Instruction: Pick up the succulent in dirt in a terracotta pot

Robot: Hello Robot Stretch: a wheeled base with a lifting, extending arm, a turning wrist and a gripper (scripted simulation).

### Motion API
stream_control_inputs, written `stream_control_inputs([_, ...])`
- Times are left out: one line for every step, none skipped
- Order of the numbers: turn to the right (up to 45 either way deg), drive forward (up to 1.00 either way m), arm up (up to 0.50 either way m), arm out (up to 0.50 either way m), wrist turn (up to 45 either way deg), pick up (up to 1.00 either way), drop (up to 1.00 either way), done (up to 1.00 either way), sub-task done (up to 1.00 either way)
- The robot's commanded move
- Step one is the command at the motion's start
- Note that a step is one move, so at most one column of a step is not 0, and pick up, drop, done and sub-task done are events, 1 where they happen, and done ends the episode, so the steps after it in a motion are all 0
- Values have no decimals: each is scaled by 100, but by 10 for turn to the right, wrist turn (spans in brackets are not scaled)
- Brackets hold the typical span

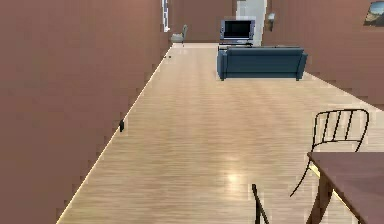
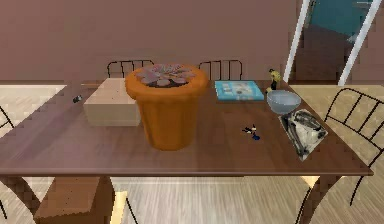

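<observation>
A purplish-green succulent point(image 2: 167, 76) grows in a wide terracotta pot point(image 2: 170, 112). The pot stands near the middle of a dark wooden table point(image 2: 200, 152) in the arm side view. It looks large and sits toward the table's near edge, just right of a tan cardboard box point(image 2: 112, 103).
On the table lie a blue book point(image 2: 238, 91), a grey bowl point(image 2: 283, 100), a silvery object point(image 2: 305, 131) and a small dark item point(image 2: 252, 130). Black wire chairs point(image 2: 360, 110) ring it. In the forward view, open wood floor runs to a blue sofa point(image 1: 262, 63), with a chair point(image 1: 336, 130) and table corner point(image 1: 355, 182) at the right.
</observation>
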Motion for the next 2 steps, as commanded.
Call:
stream_control_inputs([0,0,50,0,0,0,0,0,0])
stream_control_inputs([0,0,38,0,0,0,0,0,0])
